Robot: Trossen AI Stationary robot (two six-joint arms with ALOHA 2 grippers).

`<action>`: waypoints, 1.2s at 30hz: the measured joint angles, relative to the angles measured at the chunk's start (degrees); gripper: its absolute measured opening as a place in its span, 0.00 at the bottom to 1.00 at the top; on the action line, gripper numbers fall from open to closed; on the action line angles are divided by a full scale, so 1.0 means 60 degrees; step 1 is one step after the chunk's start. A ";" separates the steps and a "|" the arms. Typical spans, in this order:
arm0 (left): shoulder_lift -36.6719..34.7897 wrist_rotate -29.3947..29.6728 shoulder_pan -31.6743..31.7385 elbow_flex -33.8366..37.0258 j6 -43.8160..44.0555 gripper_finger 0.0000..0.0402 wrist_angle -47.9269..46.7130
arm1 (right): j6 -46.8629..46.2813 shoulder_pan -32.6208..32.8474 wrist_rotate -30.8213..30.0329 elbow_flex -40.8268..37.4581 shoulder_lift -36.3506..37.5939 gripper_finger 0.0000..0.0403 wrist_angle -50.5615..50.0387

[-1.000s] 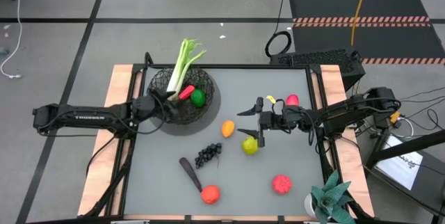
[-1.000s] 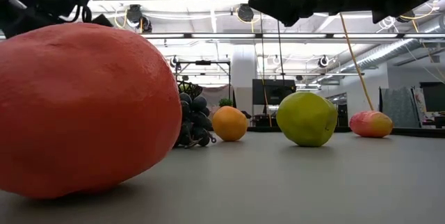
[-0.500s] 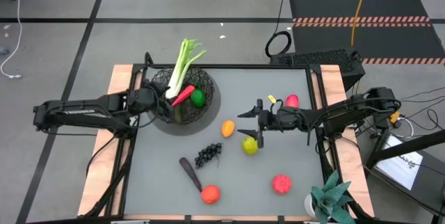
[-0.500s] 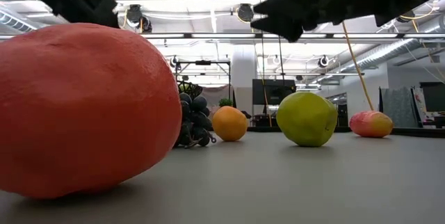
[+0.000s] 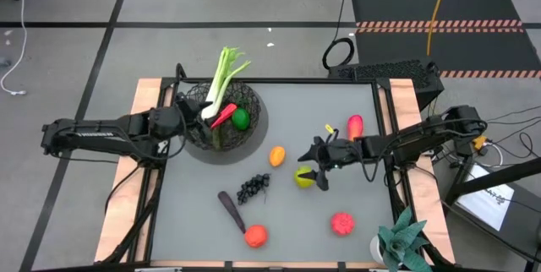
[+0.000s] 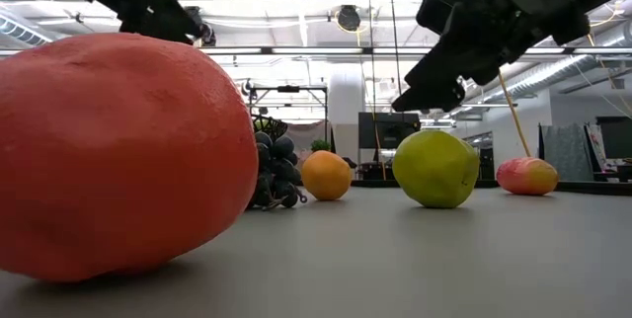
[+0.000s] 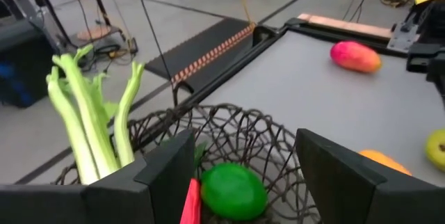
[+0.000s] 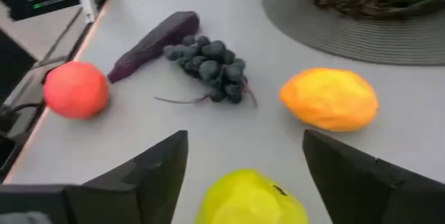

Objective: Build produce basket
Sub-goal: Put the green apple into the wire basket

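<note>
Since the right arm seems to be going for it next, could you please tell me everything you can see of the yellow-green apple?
The yellow-green apple is a small, round, smooth toy fruit, with a small dark mark near the top in the right wrist view. It sits on the grey table, right of the grapes and below the orange, touching neither. The right gripper, fingers open, hangs just above it; no contact shows.

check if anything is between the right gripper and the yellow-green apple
Nothing visible is. The right gripper hangs open directly over the yellow-green apple, a finger on either side in the right wrist view. The orange and grapes lie off to the side, clear of the approach.
</note>
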State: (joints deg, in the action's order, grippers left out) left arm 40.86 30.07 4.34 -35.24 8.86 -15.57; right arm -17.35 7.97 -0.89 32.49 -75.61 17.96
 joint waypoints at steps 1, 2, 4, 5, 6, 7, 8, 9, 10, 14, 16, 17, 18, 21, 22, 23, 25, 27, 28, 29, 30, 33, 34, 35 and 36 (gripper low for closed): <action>0.0000 -0.0003 -0.0001 0.0000 -0.0052 0.62 0.0053 | -0.0086 0.0073 -0.0209 0.0000 0.0000 0.72 -0.0001; 0.0000 -0.0001 0.0003 0.0000 -0.0127 0.62 0.0094 | -0.0178 0.0145 -0.0430 0.0000 0.0000 0.75 -0.0027; 0.0000 -0.0001 0.0003 0.0000 -0.0258 0.62 0.0203 | -0.0315 0.0265 -0.0798 0.0000 0.0000 0.80 -0.0142; 0.0000 0.0003 0.0003 0.0000 -0.0338 0.62 0.0272 | -0.0431 0.0323 -0.0852 0.0000 0.0000 0.83 -0.0200; 0.0000 0.0002 0.0003 0.0000 -0.0423 0.62 0.0371 | -0.0614 0.0381 -0.0849 0.0000 0.0000 0.86 -0.0262; 0.0000 0.0002 0.0003 0.0000 -0.0483 0.62 0.0450 | -0.0840 0.0446 -0.0845 0.0000 0.0000 0.88 -0.0309; 0.0000 0.0002 0.0003 0.0000 -0.0544 0.62 0.0528 | -0.1066 0.0513 -0.0848 0.0000 0.0000 0.90 -0.0365; 0.0000 0.0000 0.0003 0.0000 -0.0621 0.62 0.0624 | -0.1290 0.0580 -0.0848 0.0000 0.0000 0.91 -0.0449; 0.0000 -0.0001 0.0006 0.0000 -0.0698 0.62 0.0720 | -0.1520 0.0638 -0.0846 0.0000 0.0000 0.93 -0.0541; 0.0000 0.0001 0.0010 0.0000 -0.0966 0.62 0.1148 | -0.1720 0.0883 -0.1032 0.0000 0.0000 0.95 -0.0719; 0.0000 0.0003 0.0010 0.0000 -0.1082 0.62 0.1306 | -0.1617 0.0982 -0.1222 0.0000 0.0000 0.96 -0.0766; 0.0000 0.0000 0.0010 0.0000 -0.1162 0.62 0.1377 | -0.1589 0.1028 -0.1358 0.0000 0.0000 0.96 -0.0769; 0.0000 0.0000 0.0010 0.0000 -0.1225 0.62 0.1439 | -0.1589 0.1068 -0.1394 0.0000 0.0000 0.96 -0.0764; 0.0000 0.0003 0.0010 0.0000 -0.1431 0.62 0.1685 | -0.1532 0.1190 -0.1929 0.0000 0.0000 0.97 -0.0783; 0.0000 0.0003 0.0010 0.0000 -0.1506 0.62 0.1754 | -0.1511 0.1213 -0.2200 0.0000 0.0000 0.97 -0.0785; 0.0000 0.0003 0.0014 0.0000 -0.1584 0.62 0.1846 | -0.1490 0.1234 -0.2450 0.0000 0.0000 0.97 -0.0783; 0.0000 0.0003 0.0032 0.0000 -0.1749 0.62 0.2076 | -0.1461 0.1252 -0.2799 0.0000 0.0000 0.97 -0.0869; 0.0000 0.0003 0.0047 0.0000 -0.1901 0.62 0.2250 | -0.1579 0.1252 -0.2821 0.0000 -0.0004 0.97 -0.1092; 0.0000 0.0002 0.0062 0.0000 -0.1961 0.62 0.2314 | -0.1730 0.1252 -0.2809 0.0000 -0.0061 0.97 -0.1190; 0.0000 -0.0001 0.0093 0.0000 -0.2014 0.62 0.2366 | -0.1872 0.1252 -0.2781 0.0000 -0.0145 0.97 -0.1254; 0.0000 -0.0001 0.0133 0.0000 -0.2045 0.62 0.2382 | -0.1977 0.1252 -0.2686 0.0000 -0.0215 0.97 -0.1346; 0.0000 0.0003 0.0275 0.0000 -0.2114 0.62 0.2412 | -0.2234 0.1231 -0.2562 0.0000 -0.0513 0.97 -0.1151; 0.0001 0.0000 0.0328 0.0000 -0.2115 0.62 0.2413 | -0.2366 0.1200 -0.2525 0.0000 -0.0614 0.97 -0.1090; 0.0015 -0.0006 0.0368 0.0000 -0.2109 0.62 0.2415 | -0.2531 0.1140 -0.2358 0.0000 -0.0699 0.97 -0.1044; 0.0060 0.0003 0.0399 0.0000 -0.2105 0.62 0.2434 | -0.2744 0.1071 -0.2148 0.0000 -0.0786 0.97 -0.0970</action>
State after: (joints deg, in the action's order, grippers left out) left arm 41.22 30.09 6.74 -35.24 -3.77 -0.96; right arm -33.82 14.40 -13.77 32.49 -80.33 12.13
